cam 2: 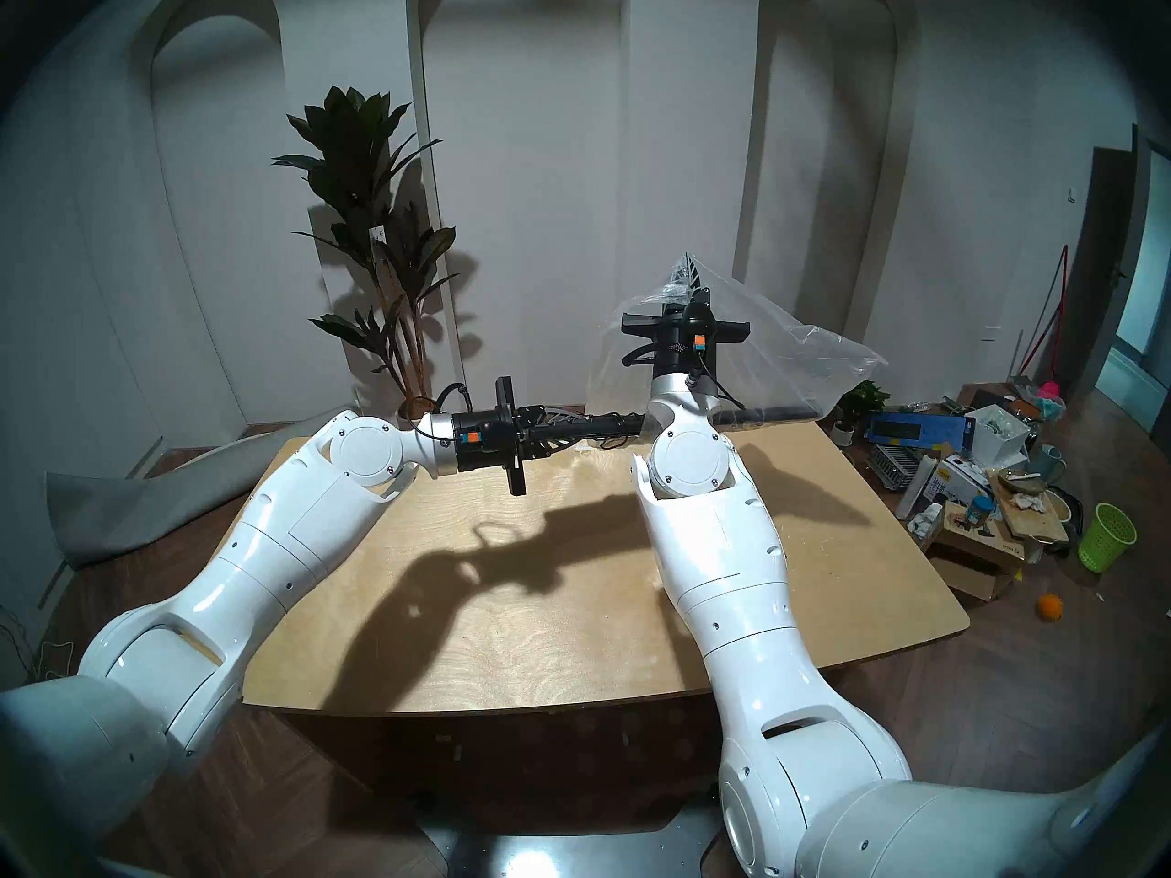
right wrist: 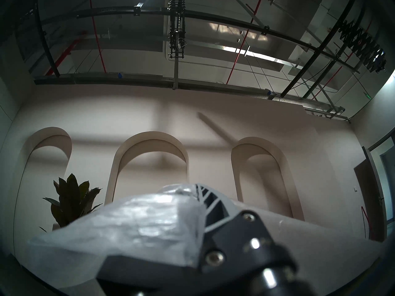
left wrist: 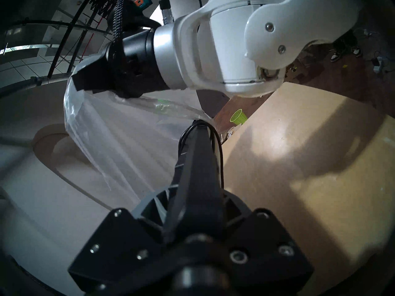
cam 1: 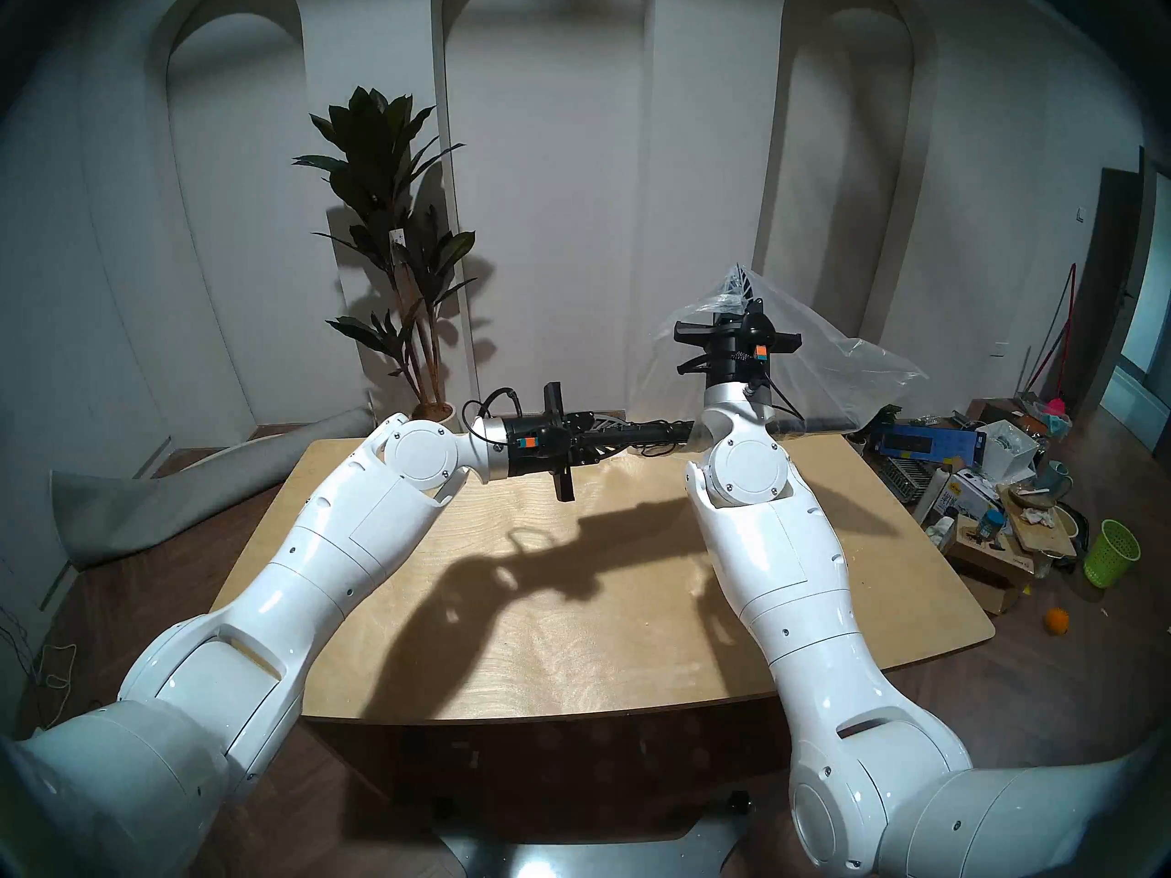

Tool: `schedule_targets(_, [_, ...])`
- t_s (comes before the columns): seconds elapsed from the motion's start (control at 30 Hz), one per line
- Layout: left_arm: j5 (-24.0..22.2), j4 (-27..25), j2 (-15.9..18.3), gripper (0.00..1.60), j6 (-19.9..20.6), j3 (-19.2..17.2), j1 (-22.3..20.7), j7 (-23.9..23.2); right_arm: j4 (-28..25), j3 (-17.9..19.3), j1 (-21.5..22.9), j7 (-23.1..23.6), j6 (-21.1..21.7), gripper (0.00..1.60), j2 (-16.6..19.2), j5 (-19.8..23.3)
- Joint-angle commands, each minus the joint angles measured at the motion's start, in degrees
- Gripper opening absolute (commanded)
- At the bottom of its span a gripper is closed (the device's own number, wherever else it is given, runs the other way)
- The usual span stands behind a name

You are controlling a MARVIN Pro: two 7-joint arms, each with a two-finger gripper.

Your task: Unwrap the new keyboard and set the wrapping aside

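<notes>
We note the left gripper [cam 1: 624, 428] reaching level toward the right over the far edge of the table [cam 1: 570, 636], its two fingers pressed onto the left end of the keyboard [cam 1: 659, 432]. The keyboard hangs in the air above the table's far side, edge-on to the head cameras, a long black bar running left to right behind the right arm's wrist. In the left wrist view we see it running away from the fingers [left wrist: 149, 205], a thin black cable [left wrist: 221, 158] looped along its side. The right gripper [cam 1: 742, 287] points upward, higher than the left, with its fingers pinched together on the top of the wrapping [cam 1: 843, 363]. The clear bag drapes down from that pinch in a tent shape, spreading to the right, and its lower part covers the keyboard's right end; the left end is bare. In the right wrist view the crinkled plastic lies over the fingers [right wrist: 213, 201]. Far left stands a potted plant [cam 1: 386, 224]; on the floor to the right sit a blue box [cam 1: 919, 443] and a green basket [cam 1: 1110, 552].
</notes>
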Motion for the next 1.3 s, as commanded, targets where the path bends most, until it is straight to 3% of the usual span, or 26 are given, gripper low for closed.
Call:
schedule_targets(0.0, [-0.05, -0.99, 1.03, 0.00, -0.52, -3.12, -5.31, 1.24, 0.07, 1.98, -1.45, -0.21, -0.67, 0.00, 2.44, -0.06])
schedule_targets(0.27, [0.48, -3.70, 3.16, 0.00, -1.04, -3.82, -4.79, -0.26, 4.50, 4.28, -2.58, -0.48, -1.44, 0.00, 4.53, -0.49])
schedule_targets(0.6, [-4.99, -11.03, 6.53, 0.00, -1.49, -5.67, -2.64, -4.55, 13.01, 7.55, -0.34, -1.34, -1.84, 0.00, 8.26, -1.81])
schedule_targets(0.73, [-6.40, -13.58, 8.40, 0.00, -2.02, -6.22, -1.91, -7.20, 15.48, 8.90, 0.91, -2.06, -2.03, 0.00, 9.45, -2.07])
schedule_targets(0.77, [-6.83, -16.11, 10.17, 0.00, -1.24, -7.03, -0.66, -8.01, 16.75, 9.62, 1.58, -2.45, -2.21, 0.00, 10.14, -2.22])
schedule_targets(0.83, [-7.19, -14.82, 10.17, 0.00, -1.54, -7.31, -1.01, -8.32, 17.16, 10.02, 1.80, -2.63, -2.23, 0.00, 10.55, -2.25])
schedule_targets(1.03, [-8.78, -19.55, 14.19, 0.00, 0.60, -10.20, 2.26, -9.43, 19.71, 12.28, 3.15, -3.75, -3.35, 0.00, 13.03, -2.61])
schedule_targets(1.27, [-8.80, -19.58, 17.07, 0.00, 1.02, -12.90, 5.13, -9.03, 20.52, 15.74, 5.07, -5.49, -4.47, 0.00, 15.61, -1.89])
